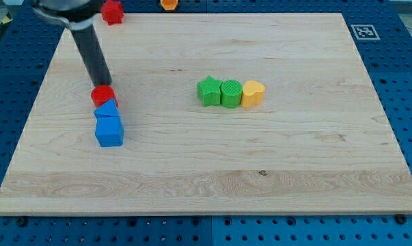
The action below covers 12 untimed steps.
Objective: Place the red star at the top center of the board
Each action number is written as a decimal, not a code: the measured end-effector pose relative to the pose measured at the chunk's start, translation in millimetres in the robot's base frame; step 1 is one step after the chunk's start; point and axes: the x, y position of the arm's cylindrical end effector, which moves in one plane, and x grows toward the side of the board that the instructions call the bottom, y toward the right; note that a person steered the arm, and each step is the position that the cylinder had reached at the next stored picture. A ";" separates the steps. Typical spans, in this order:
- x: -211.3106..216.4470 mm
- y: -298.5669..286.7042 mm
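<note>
Star waiting at the top edge, left of centre.
Red star [112, 11] looks a small, light, rigid painted block that should slide easily on the smooth pale wooden board [294, 171]; I would push on its left side, since my rod has no fingers to close or open. My tip [104, 85] touches a red round block [103, 96] well below, above two blue blocks [109, 124].

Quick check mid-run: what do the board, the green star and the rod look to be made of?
Board: looks like pale wood with visible grain lines and a smooth matte finish.
Green star: probably painted wood or plastic, given its solid, even colour and soft sheen; I cannot tell which.
Rod: dark, smooth, slightly glossy, likely plastic or coated metal. My tip sits against a red block.
</note>
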 end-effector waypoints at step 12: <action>-185.1 -45.7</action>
